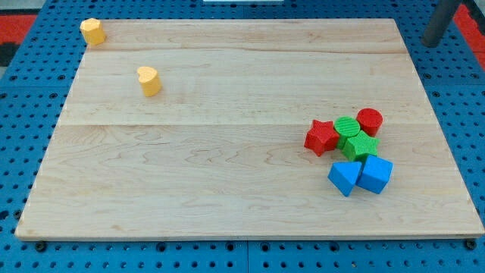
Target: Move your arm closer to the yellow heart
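Observation:
A yellow block that looks like the heart (149, 80) lies in the upper left part of the wooden board (227, 152). A second yellow block (92, 30), more like a pentagon, sits at the board's top left corner. My tip (433, 43) is at the view's top right, just off the board's top right corner. It is far to the right of both yellow blocks and touches no block.
A cluster lies at the right: a red star (321, 136), a green cylinder (348, 127), a red cylinder (370, 120), a green star (361, 146), a blue triangle (344, 177) and a blue cube (375, 174). A blue pegboard surrounds the board.

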Robot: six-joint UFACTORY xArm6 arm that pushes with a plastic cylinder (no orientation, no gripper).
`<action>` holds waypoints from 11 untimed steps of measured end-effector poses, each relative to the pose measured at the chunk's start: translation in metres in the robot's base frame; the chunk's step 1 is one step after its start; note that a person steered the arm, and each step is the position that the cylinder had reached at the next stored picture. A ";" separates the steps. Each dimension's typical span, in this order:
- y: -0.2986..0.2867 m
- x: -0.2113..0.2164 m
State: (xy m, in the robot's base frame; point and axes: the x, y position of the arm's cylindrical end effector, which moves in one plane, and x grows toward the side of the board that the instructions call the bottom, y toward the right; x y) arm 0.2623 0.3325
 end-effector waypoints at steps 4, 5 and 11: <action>-0.148 -0.001; -0.202 -0.001; -0.406 0.133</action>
